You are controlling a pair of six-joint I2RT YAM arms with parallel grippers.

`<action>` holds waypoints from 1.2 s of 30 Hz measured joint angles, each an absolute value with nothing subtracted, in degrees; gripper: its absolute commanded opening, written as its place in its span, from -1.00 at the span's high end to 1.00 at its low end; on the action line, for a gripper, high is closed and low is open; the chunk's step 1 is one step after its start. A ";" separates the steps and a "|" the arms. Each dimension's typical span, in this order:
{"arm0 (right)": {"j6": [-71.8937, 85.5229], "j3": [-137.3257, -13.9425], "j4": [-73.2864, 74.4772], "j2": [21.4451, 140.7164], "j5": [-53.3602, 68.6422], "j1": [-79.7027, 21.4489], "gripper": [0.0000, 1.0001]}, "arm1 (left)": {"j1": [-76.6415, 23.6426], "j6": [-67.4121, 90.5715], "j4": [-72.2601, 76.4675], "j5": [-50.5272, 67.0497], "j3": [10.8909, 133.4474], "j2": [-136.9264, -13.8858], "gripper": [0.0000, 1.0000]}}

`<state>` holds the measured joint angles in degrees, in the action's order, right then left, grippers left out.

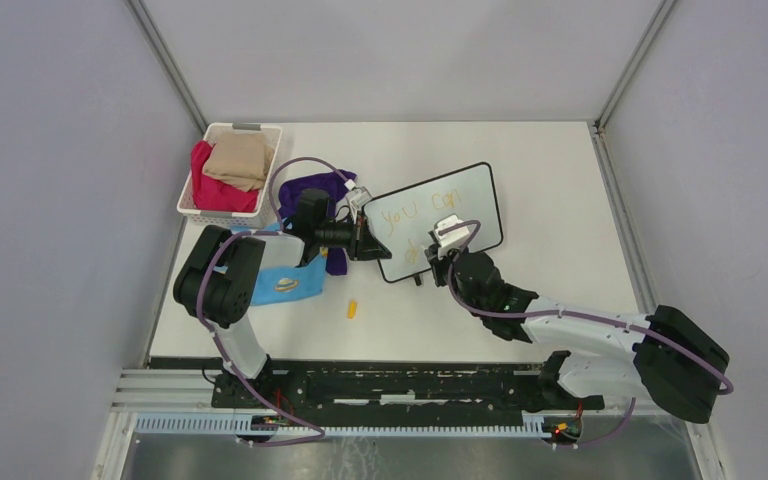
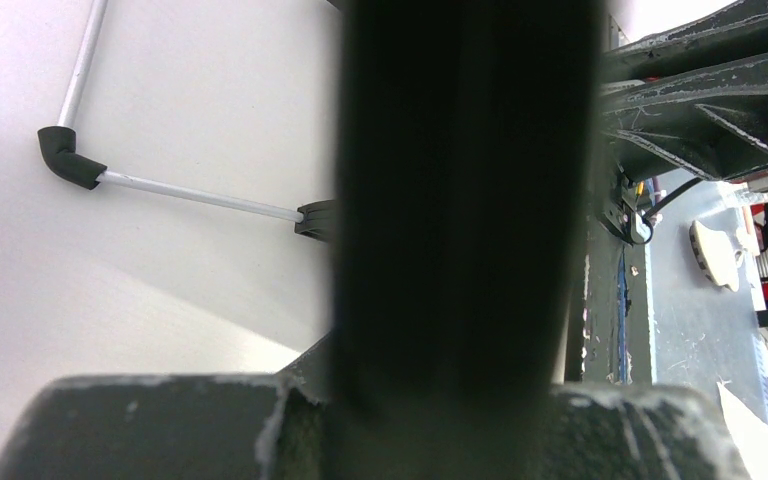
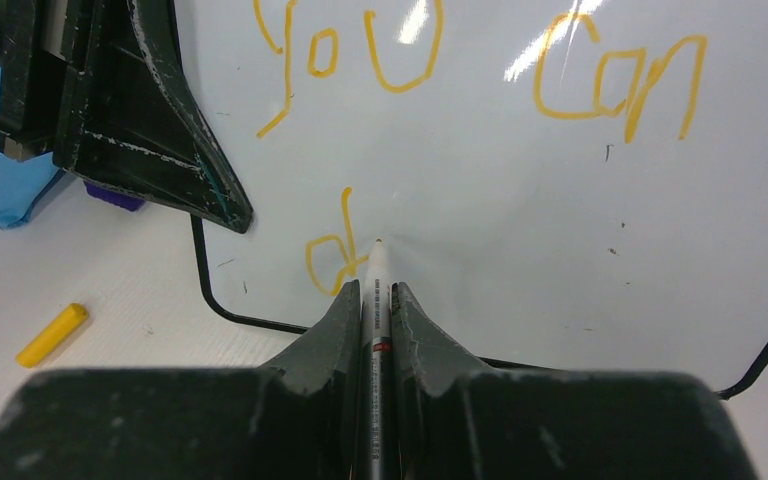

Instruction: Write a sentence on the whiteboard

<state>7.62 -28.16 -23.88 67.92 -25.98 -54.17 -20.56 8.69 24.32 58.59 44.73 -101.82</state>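
The whiteboard (image 1: 460,200) lies tilted at mid-table, and in the right wrist view (image 3: 520,180) it fills most of the frame. The sentence (image 3: 400,60) reads "you can" in yellow-orange, with a "d" (image 3: 328,255) started on the second line. My right gripper (image 3: 376,292) is shut on a white marker (image 3: 376,265) whose tip rests on the board just right of the "d". My left gripper (image 1: 368,243) is shut on the board's left edge, and it also shows in the right wrist view (image 3: 150,130). In the left wrist view the board's dark edge (image 2: 470,200) fills the space between the jaws.
A yellow marker cap (image 1: 353,309) lies on the table in front of the board, also in the right wrist view (image 3: 52,334). A white basket (image 1: 222,214) of clothes stands at back left. Purple cloth (image 1: 310,188) and blue cloth (image 1: 285,282) lie by the left arm.
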 measured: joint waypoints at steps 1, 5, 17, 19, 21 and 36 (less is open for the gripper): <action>7.62 -28.16 -23.81 67.94 -25.96 -54.13 1.00 | -20.56 8.69 24.32 58.59 44.73 -101.82 0.96; 7.62 -28.18 -23.79 68.38 -25.58 -54.13 1.00 | -20.56 8.69 24.29 58.59 44.73 -101.82 0.96; 7.62 -28.18 -23.44 71.22 -25.28 -54.13 1.00 | -20.60 8.69 24.25 58.57 44.75 -101.82 0.96; 7.64 -28.18 -23.44 71.33 -25.08 -54.15 1.00 | -20.60 8.69 24.23 58.57 44.75 -101.82 0.96; 7.66 -28.18 -23.46 71.33 -25.04 -54.15 1.00 | -20.60 8.69 24.14 58.57 44.77 -101.82 0.96; 8.95 -25.80 -24.71 70.54 -25.02 -53.80 1.00 | -20.64 8.67 23.66 58.52 44.99 -101.82 0.96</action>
